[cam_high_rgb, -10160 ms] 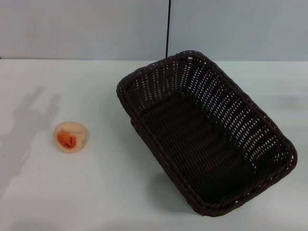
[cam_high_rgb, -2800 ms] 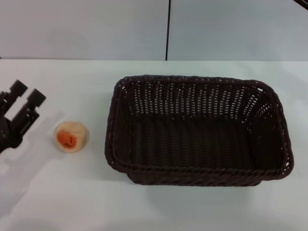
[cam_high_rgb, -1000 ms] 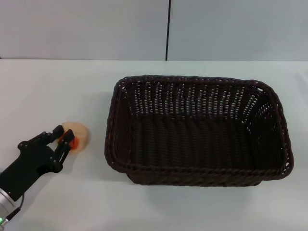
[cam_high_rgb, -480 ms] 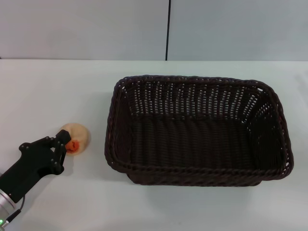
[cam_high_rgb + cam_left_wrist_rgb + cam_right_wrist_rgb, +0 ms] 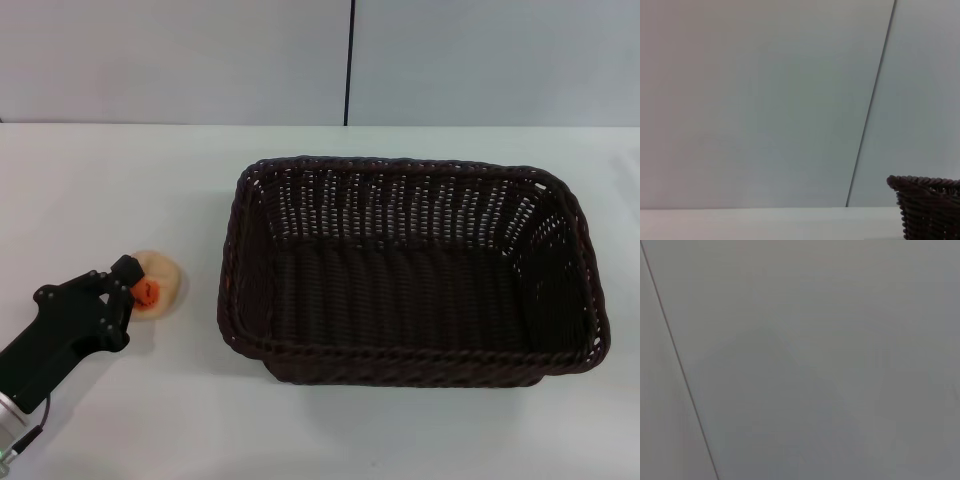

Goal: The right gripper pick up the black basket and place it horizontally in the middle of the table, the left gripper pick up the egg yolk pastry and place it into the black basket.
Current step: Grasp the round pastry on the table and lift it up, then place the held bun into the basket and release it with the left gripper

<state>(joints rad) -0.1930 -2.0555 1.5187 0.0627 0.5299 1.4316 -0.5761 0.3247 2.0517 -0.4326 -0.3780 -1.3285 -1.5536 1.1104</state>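
Note:
The black basket (image 5: 232,262) lies lengthwise across the middle-right of the white table (image 5: 110,180), empty; one corner of it shows in the left wrist view (image 5: 927,200). The egg yolk pastry (image 5: 160,282), pale beige with an orange-red patch, sits on the table left of the basket. My left gripper (image 5: 128,287) reaches in from the lower left, and its fingers (image 5: 125,268) are closed against the pastry's left side, covering part of it. My right gripper is out of view; its wrist view shows only a wall.
A grey wall with a dark vertical seam (image 5: 349,60) stands behind the table. There is a strip of bare table between the pastry and the basket's left rim.
The basket was turned from slanted to horizontal earlier. Over the last second my left gripper's fingers went from spread around the pastry to closed on it; the pastry shifted slightly.

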